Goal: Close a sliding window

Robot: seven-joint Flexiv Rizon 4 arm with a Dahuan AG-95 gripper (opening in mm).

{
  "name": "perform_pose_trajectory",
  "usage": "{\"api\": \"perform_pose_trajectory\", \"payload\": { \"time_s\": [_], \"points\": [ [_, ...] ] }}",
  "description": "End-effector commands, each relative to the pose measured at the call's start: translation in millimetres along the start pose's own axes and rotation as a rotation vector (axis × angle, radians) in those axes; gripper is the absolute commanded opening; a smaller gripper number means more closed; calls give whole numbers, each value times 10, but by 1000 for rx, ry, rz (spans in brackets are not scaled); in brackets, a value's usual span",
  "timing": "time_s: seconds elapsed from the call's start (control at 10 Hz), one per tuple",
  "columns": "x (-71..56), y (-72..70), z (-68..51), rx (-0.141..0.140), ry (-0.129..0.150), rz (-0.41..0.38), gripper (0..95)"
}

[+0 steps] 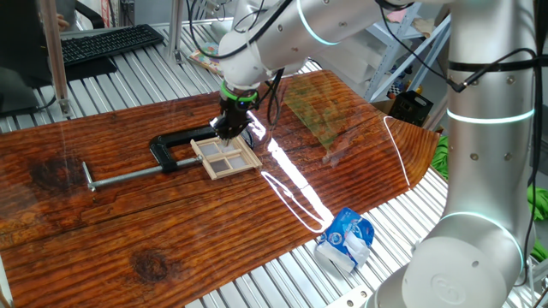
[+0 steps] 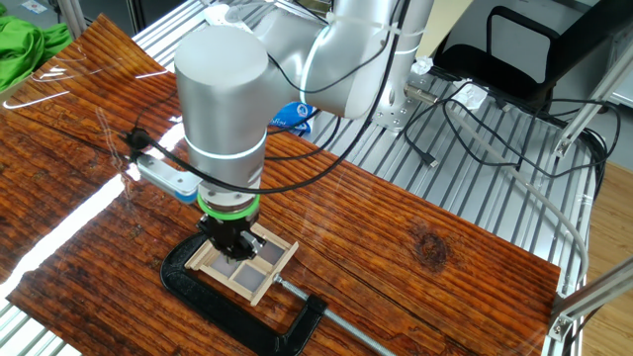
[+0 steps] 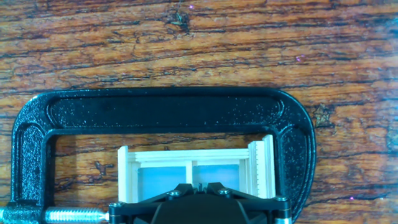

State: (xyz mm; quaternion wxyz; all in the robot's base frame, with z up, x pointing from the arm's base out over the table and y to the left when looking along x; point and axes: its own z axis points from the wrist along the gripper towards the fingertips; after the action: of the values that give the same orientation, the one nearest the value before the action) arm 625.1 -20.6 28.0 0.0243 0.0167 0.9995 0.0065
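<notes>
Window (image 1: pixel 228 156) is thin pale wood, so I'd call it light, stiff and easy to crack. I'd push the sash by an edge or crossbar rather than squeeze it. It lies flat on the table (image 1: pixel 128 222), pinned in the black clamp (image 2: pixel 213 297). My gripper (image 1: pixel 229 127) sits right over it, at the pane end nearest me in hand view. Fingertips hidden; can't tell if they're apart or together.
</notes>
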Motion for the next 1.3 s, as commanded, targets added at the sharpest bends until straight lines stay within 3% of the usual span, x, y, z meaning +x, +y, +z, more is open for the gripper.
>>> {"api": "perform_pose_trajectory", "payload": {
  "time_s": [0.1, 0.5, 0.8, 1.0, 1.3],
  "points": [
    [1, -20, -49, 0, 2, 9, 0],
    [-55, -222, -235, -53, 26, -13, 0],
    [-69, -301, -301, -41, 36, -83, 0],
    [-89, -384, -323, -29, 66, -142, 0],
    [-95, -394, -348, -12, 93, -172, 0]
  ]
}}
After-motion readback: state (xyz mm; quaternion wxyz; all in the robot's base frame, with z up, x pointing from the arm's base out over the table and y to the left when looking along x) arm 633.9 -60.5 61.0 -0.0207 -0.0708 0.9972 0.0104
